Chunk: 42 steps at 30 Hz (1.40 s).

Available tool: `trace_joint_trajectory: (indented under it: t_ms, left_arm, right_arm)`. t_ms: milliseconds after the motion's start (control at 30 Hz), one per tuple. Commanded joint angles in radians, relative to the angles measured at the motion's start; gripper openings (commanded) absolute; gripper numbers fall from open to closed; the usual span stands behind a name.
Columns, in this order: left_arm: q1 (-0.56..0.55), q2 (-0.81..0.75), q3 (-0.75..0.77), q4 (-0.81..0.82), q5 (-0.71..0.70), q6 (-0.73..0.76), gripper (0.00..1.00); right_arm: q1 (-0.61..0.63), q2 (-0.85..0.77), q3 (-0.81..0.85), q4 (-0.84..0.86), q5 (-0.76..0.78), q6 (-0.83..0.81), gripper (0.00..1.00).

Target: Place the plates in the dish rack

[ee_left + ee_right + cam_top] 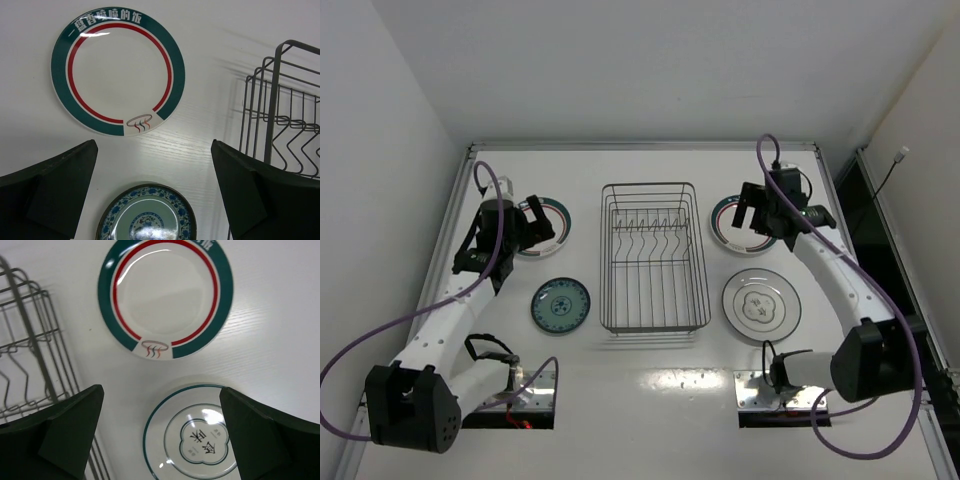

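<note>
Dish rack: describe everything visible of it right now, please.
The dish rack is a rectangular basket of thin dark metal wire with rounded corners, an open grid floor and low walls. A row of upright bent tines crosses its far half. It sits upright and flat at the middle of the white table, long side running near to far. It is empty; nothing but the table touches it.
</note>
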Motion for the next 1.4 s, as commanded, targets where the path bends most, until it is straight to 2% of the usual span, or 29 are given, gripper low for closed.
trace_joint_trajectory:
  t_ms: [0, 200, 267, 433, 567, 733, 800, 867, 1133, 1200, 1233, 1267, 1300, 1367]
  left_arm:
    - [-0.006, 0.01, 0.01, 0.049, 0.046, 0.003, 0.96]
    - [-0.006, 0.03, 0.021, 0.049, 0.086, 0.003, 0.96]
    - [-0.006, 0.03, 0.021, 0.04, 0.069, 0.003, 0.96]
    - [-0.006, 0.021, 0.032, 0.01, 0.029, 0.003, 0.96]
    - [-0.006, 0.031, 0.032, -0.008, 0.006, 0.003, 0.96]
    - [-0.006, 0.031, 0.041, -0.017, -0.003, 0.003, 0.96]
    - [-0.006, 0.022, 0.041, -0.017, -0.003, 0.003, 0.96]
    - [-0.006, 0.022, 0.041, -0.017, -0.003, 0.003, 0.96]
    - [-0.006, 0.013, 0.041, -0.017, -0.003, 0.003, 0.96]
    - [-0.006, 0.013, 0.041, -0.017, -0.003, 0.003, 0.96]
    - [-0.006, 0.013, 0.041, -0.017, -0.003, 0.003, 0.96]
    - [-0.006, 0.013, 0.041, -0.017, -0.003, 0.003, 0.96]
    - [-0.006, 0.013, 0.041, -0.017, -0.003, 0.003, 0.96]
    - [-0.006, 0.013, 0.041, -0.017, -0.003, 0.003, 0.96]
  right_arm:
    - [-0.027, 0.066, 0.067, -0.032, 0.131, 0.027, 1.0]
    - [-0.122, 0.244, 0.143, -0.111, 0.059, 0.027, 1.0]
    - [-0.211, 0.281, 0.143, -0.111, 0.033, 0.038, 1.0]
    - [-0.424, 0.346, 0.08, -0.035, -0.276, 0.047, 0.94]
    - [-0.481, 0.39, 0.054, 0.033, -0.445, 0.036, 0.93]
    - [-0.502, 0.454, 0.035, 0.068, -0.476, 0.036, 0.93]
    - [-0.513, 0.496, 0.026, 0.12, -0.572, 0.045, 0.87]
    - [-0.513, 0.542, 0.026, 0.133, -0.607, 0.045, 0.79]
    - [-0.504, 0.596, 0.028, 0.212, -0.641, 0.107, 0.53]
    - [-0.504, 0.606, 0.028, 0.224, -0.65, 0.127, 0.31]
    - [-0.504, 0.606, 0.028, 0.237, -0.65, 0.127, 0.31]
    - [-0.504, 0.616, 0.028, 0.237, -0.65, 0.127, 0.24]
    - [-0.504, 0.616, 0.028, 0.237, -0.65, 0.127, 0.11]
    - [-0.504, 0.625, 0.038, 0.248, -0.65, 0.127, 0.0]
